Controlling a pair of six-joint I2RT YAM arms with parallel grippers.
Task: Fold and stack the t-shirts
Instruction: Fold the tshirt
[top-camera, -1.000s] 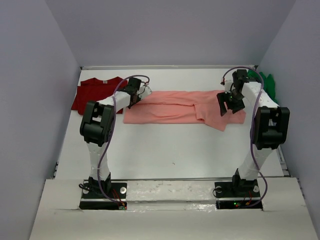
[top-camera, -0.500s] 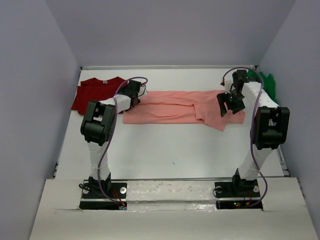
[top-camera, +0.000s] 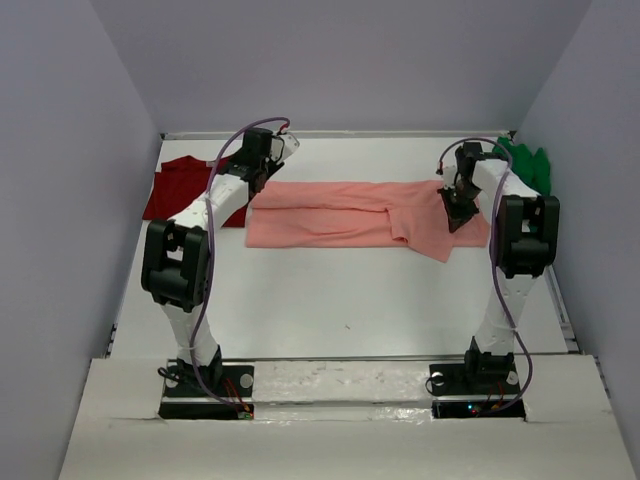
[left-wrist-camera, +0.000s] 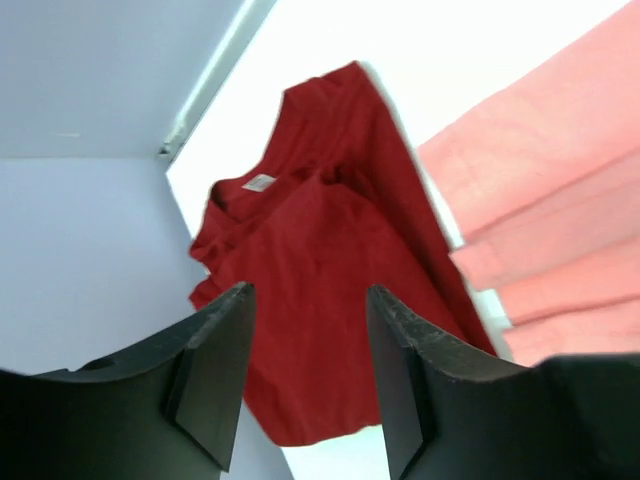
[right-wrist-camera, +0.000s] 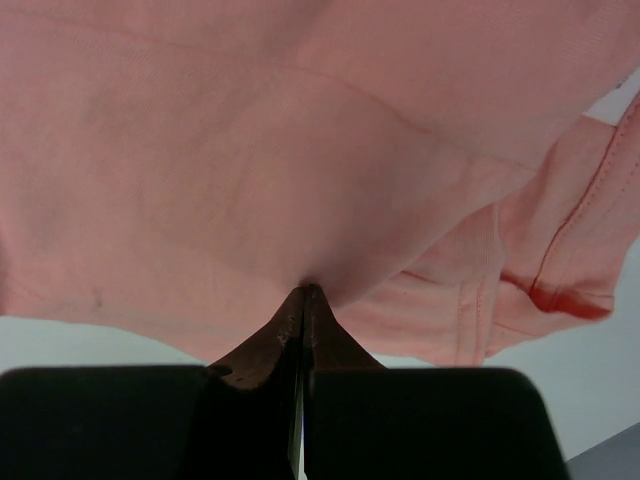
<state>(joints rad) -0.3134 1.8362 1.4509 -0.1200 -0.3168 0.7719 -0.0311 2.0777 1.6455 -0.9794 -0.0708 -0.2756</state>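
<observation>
Top external view: a salmon-pink t-shirt (top-camera: 350, 213) lies across the far half of the white table (top-camera: 330, 300). It is folded lengthwise into a long, flat band, with a loose flap turned out near its right end. A dark red t-shirt (top-camera: 178, 190) lies spread at the far left, partly hidden behind the left arm. A bright green t-shirt (top-camera: 525, 163) sits crumpled in the far right corner, against the wall. The left gripper (top-camera: 270, 150) hangs just beyond the pink band's left end, near the red shirt. The right gripper (top-camera: 457, 205) is down on the pink band's right end.

Left wrist view: two black, wedge-shaped fingers (left-wrist-camera: 212, 370) stand apart with nothing between them. Beneath them the dark red cloth lies matte and softly creased, with a small pale neck label (left-wrist-camera: 258, 183) inside the collar. To the right, the pink shirt shows as stacked, straight-edged layers on bare table.

Right wrist view: the right gripper's fingers (right-wrist-camera: 265, 355) are pressed together, pinching a small peak of the salmon-pink cloth at their tips. The fabric is fine knit and smooth, rising in a shallow dome above the pinch. A double-stitched hem (right-wrist-camera: 585, 190) curls at the right edge.
</observation>
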